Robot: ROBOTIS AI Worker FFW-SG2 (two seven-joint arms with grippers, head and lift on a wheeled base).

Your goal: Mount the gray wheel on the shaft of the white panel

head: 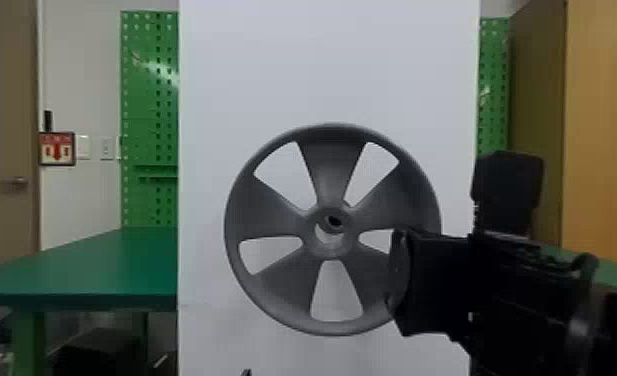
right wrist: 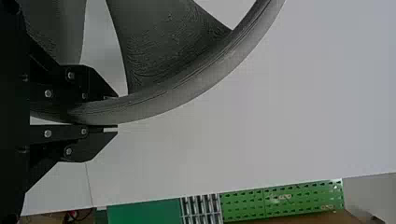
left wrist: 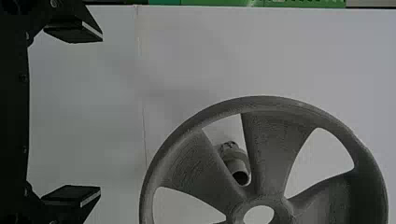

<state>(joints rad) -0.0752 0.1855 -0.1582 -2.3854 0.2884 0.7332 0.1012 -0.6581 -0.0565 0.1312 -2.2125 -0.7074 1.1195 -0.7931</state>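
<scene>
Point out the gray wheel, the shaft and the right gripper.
Gray wheel (head: 333, 251): head view, on its hub.
Shaft (left wrist: 236, 163): left wrist view, on its side.
Right gripper (right wrist: 116, 112): right wrist view, midway between fingertips.

Illumination, as observed from the room, is moderate and diffuse; the white panel (head: 332, 75) reads brightest in the head view, with a smooth, pale upper face and a slightly dimmer lower section; the lit green tabletop (head: 102, 265) above a dark underside indicates light from overhead; a glare streak crosses the green pegboard (head: 147, 100); the gray wheel (head: 332, 165) shows a dark upper inner rim and a lighter lower rim; the black arm (head: 522, 280) is rendered nearly without detail, except for a dull highlight on its curved part; both wrist views are dimmer; in the left one, faint soft-edged shadows lie on the panel near the wheel.
</scene>
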